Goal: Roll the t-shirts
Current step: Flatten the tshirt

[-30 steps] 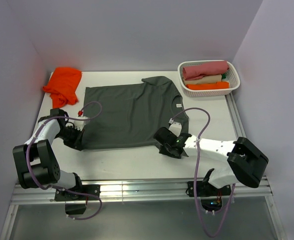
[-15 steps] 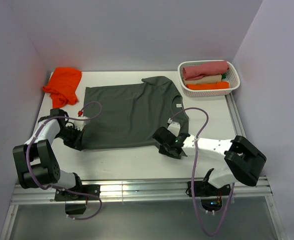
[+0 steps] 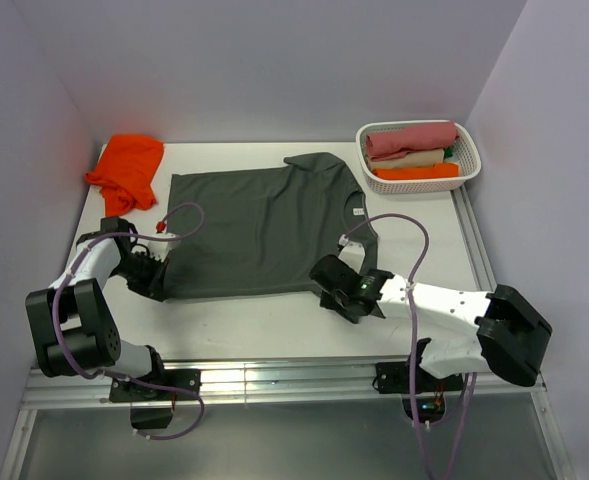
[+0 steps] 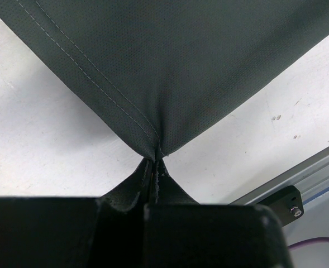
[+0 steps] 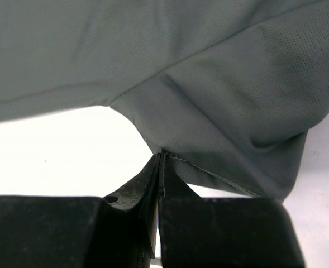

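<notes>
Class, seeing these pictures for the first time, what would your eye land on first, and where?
A dark charcoal-grey cotton t-shirt lies spread flat mid-table, the left gripper and right gripper each pinching its near edge. A crumpled bright orange t-shirt sits at the far left corner, a white basket of rolled clothes far right.

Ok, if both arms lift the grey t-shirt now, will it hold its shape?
Probably not: the grey t-shirt puckers where the left gripper and right gripper pinch its near edge, so it's likely floppy and its middle would sag. It lies thin and flat on the table, so probably light.
</notes>
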Robot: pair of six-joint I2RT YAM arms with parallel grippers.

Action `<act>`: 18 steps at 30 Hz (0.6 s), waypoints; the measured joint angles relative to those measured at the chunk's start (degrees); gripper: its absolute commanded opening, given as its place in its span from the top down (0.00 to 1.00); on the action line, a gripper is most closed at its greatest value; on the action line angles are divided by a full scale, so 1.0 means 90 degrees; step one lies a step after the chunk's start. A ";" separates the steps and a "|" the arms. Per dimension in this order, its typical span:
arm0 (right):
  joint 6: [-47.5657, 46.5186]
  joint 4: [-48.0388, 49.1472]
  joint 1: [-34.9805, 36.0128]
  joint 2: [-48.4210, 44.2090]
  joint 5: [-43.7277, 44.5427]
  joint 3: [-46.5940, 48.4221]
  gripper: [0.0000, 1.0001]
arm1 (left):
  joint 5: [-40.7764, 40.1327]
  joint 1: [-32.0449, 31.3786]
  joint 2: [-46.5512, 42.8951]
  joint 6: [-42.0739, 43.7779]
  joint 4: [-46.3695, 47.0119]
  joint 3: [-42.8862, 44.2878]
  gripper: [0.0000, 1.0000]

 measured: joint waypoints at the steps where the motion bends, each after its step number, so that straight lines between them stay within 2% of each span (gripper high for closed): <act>1: -0.0010 -0.0044 0.0066 -0.0100 0.0027 0.0000 0.98 | 0.0000 0.0000 0.0007 0.0000 0.0000 0.0000 1.00; 5: -0.0049 -0.0158 0.0291 -0.0209 0.0046 0.0012 0.97 | -0.0002 -0.0005 0.0049 -0.0007 0.0000 0.0000 1.00; 7: -0.0073 -0.0206 0.0398 -0.0197 0.0044 0.0012 0.93 | -0.0002 -0.0019 0.0066 -0.0010 0.0000 0.0000 1.00; 10: -0.0160 -0.0231 0.0571 -0.0034 0.0022 0.0068 0.77 | -0.0005 -0.0056 0.0068 -0.0012 0.0000 0.0000 1.00; 11: -0.0177 -0.0238 0.0646 0.0080 0.0022 0.0114 0.69 | -0.0005 -0.0073 0.0068 -0.0012 0.0000 0.0000 1.00; 14: -0.0180 -0.0284 0.0845 0.0391 0.0024 0.0228 0.56 | -0.0012 -0.0114 0.0068 -0.0015 0.0000 0.0000 1.00; 18: -0.0097 -0.0529 0.1054 0.0420 0.0102 0.0296 0.52 | -0.0053 -0.0146 0.0068 -0.0015 0.0000 0.0000 1.00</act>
